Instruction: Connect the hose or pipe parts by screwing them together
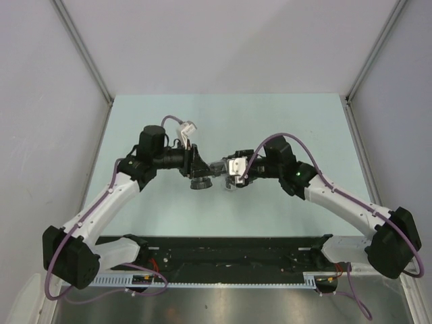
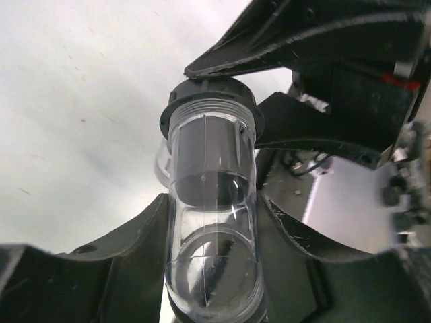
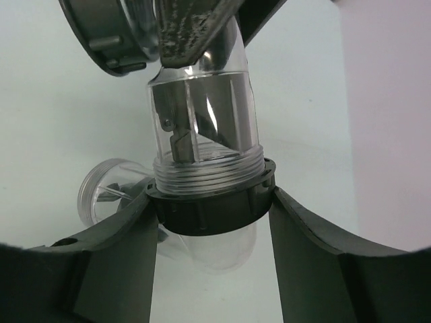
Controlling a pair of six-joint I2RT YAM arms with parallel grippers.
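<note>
The pipe parts are clear plastic. A clear bent pipe with a threaded end sits between the fingers of my left gripper, which is shut on it. A black ribbed ring nut sits on that pipe's thread. My right gripper is shut on the nut, one finger on each side. A second clear pipe passes through the nut and curves off to the lower left. In the top view the left gripper and the right gripper meet at mid-table with the parts between them.
Another dark ring hangs on the bent pipe's other end under the left gripper, also visible as a dark ring from the right wrist. The pale green table has white walls on three sides. Purple cables loop off both arms.
</note>
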